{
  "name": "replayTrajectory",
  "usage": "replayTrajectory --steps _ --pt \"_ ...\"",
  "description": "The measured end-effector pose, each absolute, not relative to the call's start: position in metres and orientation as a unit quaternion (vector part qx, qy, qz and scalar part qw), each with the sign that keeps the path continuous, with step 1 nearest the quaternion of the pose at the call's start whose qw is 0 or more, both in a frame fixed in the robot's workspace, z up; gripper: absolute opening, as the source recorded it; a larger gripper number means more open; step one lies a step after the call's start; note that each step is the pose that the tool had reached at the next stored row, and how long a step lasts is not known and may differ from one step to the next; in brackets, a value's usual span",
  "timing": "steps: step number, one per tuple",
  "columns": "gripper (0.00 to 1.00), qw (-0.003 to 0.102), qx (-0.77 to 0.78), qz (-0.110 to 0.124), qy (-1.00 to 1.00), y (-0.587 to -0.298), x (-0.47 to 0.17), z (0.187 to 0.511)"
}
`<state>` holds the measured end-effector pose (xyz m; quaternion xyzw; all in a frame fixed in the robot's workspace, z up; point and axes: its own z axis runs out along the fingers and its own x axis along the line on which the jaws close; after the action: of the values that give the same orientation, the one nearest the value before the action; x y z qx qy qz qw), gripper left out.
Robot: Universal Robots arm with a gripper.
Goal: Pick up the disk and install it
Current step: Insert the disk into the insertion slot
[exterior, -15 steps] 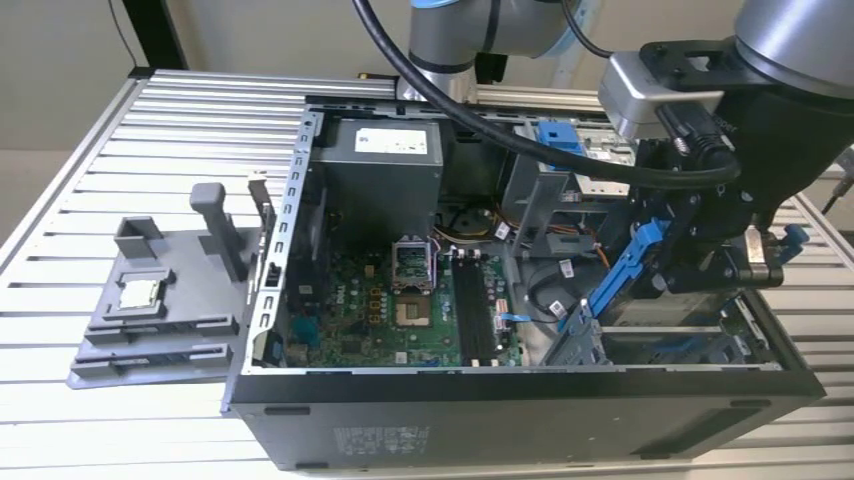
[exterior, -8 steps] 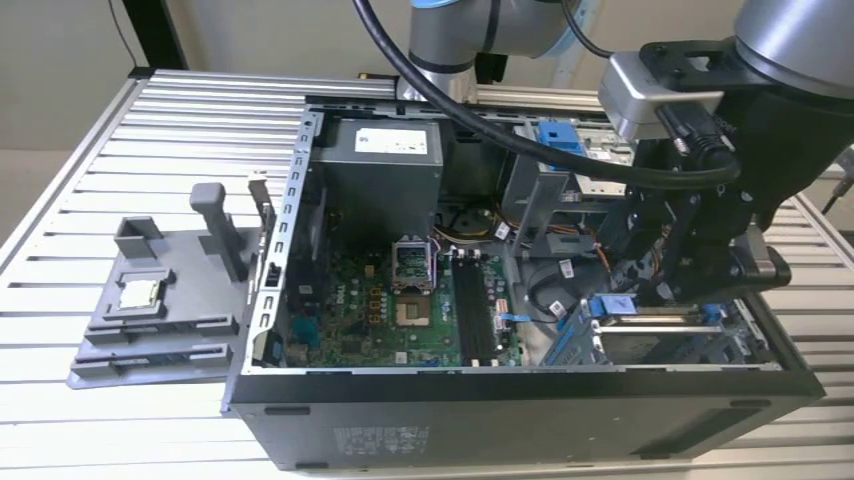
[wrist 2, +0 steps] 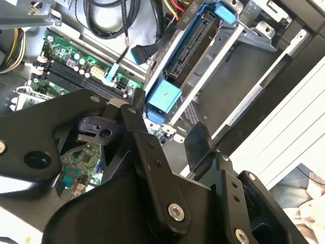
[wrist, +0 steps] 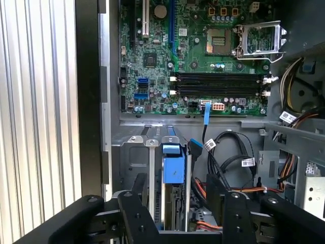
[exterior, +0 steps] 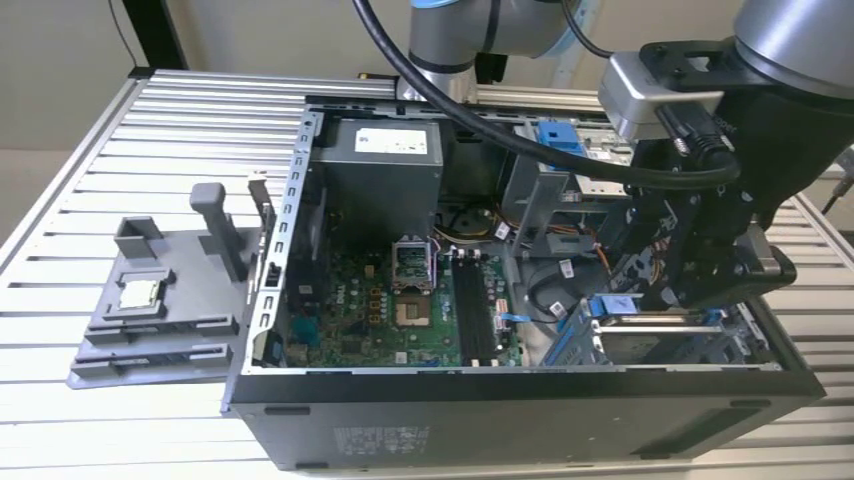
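The tool (exterior: 677,300) hung low inside the open computer case (exterior: 534,420) in the exterior view, at the corner toward that view's right, with its black linkage down among the metal of the drive bay (exterior: 667,335). The disk (exterior: 614,307) showed just beside it as a blue tab and a strip of metal, standing on edge in that bay. The case lay on its side on the slatted bench (exterior: 174,110), with the green motherboard (exterior: 400,300) facing up. Toward the exterior view's left, outside the case, a grey fixture (exterior: 160,320) carried a small square processor chip (exterior: 138,292), well apart from the tool.

In the second wrist view the tool (wrist 2: 167,118) stood spread, with its black fingers (wrist 2: 199,143) on either side of the disk (wrist 2: 189,60). The disk ran on edge along the bay, its blue tab nearest the tool. Whether a finger touched it could not be told from there.

In the first wrist view the tool (wrist: 176,188) straddled the disk (wrist: 172,168). The fingers (wrist: 216,190) stood apart with a gap on each side of the blue-capped edge, pinching nothing. The disk sat upright between the bay's metal rails (wrist: 152,168), near a bundle of black cables (wrist: 228,157). Beyond it lay the motherboard with its memory slots (wrist: 218,84) and open processor socket (wrist: 218,40).
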<state>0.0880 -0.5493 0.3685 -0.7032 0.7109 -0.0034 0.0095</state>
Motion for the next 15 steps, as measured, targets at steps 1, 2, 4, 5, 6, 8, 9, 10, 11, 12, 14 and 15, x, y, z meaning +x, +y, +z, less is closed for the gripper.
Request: replayTrajectory --steps 1,2,4,5,6,8,9,10,11,12,14,15 --pt "1.00 0.010 -0.703 -0.003 0.711 -0.549 0.088 0.368" --pt "1.00 0.009 -0.703 -0.003 0.711 -0.549 0.089 0.368" --pt "1.00 0.009 -0.703 -0.003 0.711 -0.549 0.092 0.368" --pt "1.00 0.010 -0.703 -0.003 0.711 -0.548 0.095 0.368" --pt "1.00 0.010 -0.703 -0.003 0.711 -0.548 0.098 0.368" --pt "1.00 0.014 -0.704 0.001 0.711 -0.548 0.103 0.368" --pt "1.00 0.016 -0.704 0.003 0.710 -0.548 0.105 0.368" --pt "1.00 0.018 -0.704 0.005 0.710 -0.548 0.108 0.368" --pt "1.00 0.019 -0.704 0.006 0.710 -0.548 0.109 0.367" --pt "1.00 0.021 -0.704 0.008 0.710 -0.548 0.110 0.367" --pt "1.00 0.021 -0.704 0.008 0.710 -0.548 0.110 0.367" --pt "1.00 0.021 -0.704 0.008 0.710 -0.548 0.110 0.367"
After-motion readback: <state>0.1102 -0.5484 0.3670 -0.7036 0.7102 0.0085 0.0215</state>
